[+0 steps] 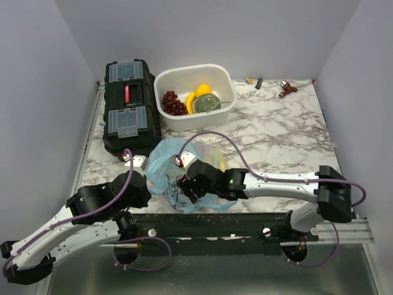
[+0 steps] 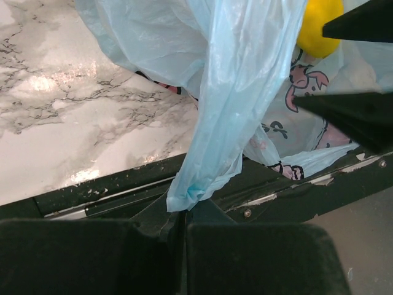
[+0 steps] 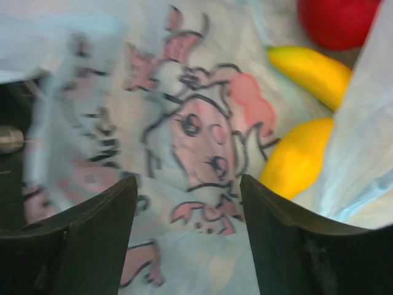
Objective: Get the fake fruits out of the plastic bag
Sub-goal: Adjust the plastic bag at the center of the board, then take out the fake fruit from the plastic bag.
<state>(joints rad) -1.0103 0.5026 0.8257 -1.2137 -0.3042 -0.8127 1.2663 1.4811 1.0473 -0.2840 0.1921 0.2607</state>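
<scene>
The light-blue plastic bag (image 1: 169, 166) lies crumpled at the table's near edge, its printed cartoon face (image 3: 202, 138) showing up close. My left gripper (image 2: 182, 215) is shut on a twisted strip of the plastic bag (image 2: 212, 141) and holds it up. My right gripper (image 3: 189, 184) is open, its jaws wide apart over the printed film at the bag's mouth. Inside the bag lie yellow bananas (image 3: 310, 74) and a red piece (image 3: 334, 21). A purple grape bunch (image 1: 174, 103) and a green melon (image 1: 208, 103) sit in the white tub (image 1: 224, 77).
A black toolbox (image 1: 129, 104) stands left of the tub. A yellow piece (image 1: 201, 90) also lies in the tub. Small odd bits (image 1: 287, 89) sit at the back right. The dark metal rail (image 1: 215, 224) runs along the table's near edge under the bag.
</scene>
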